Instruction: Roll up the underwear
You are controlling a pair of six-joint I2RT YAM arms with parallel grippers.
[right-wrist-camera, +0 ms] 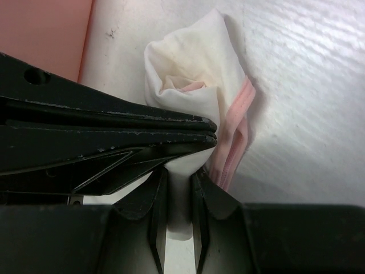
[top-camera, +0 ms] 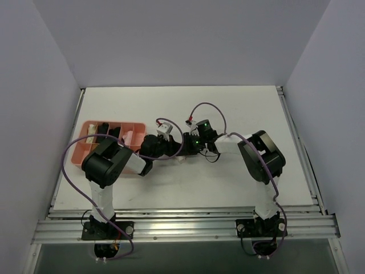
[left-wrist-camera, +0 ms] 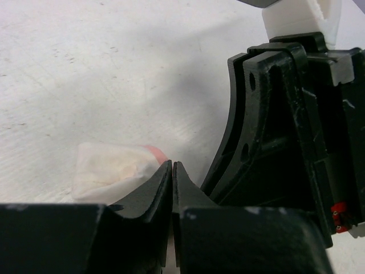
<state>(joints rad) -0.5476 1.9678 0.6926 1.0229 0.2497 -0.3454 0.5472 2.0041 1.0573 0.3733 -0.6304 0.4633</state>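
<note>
The underwear (right-wrist-camera: 194,68) is a small white bundle with pink trim, partly rolled, on the white table. My right gripper (right-wrist-camera: 178,194) is shut on its near end, and white cloth fills the gap between the fingers. My left gripper (left-wrist-camera: 172,166) is shut, its tips pressed together and touching the right side of the underwear (left-wrist-camera: 111,168). In the right wrist view the left gripper's fingers (right-wrist-camera: 142,128) lie across the bundle from the left. In the top view both grippers, left (top-camera: 175,153) and right (top-camera: 187,148), meet mid-table and hide the garment.
A pink compartment tray (top-camera: 80,149) with rolled garments stands at the left, just beside the left arm; its edge shows in the right wrist view (right-wrist-camera: 45,34). The right gripper's black body (left-wrist-camera: 279,125) fills the right of the left wrist view. White walls enclose the table.
</note>
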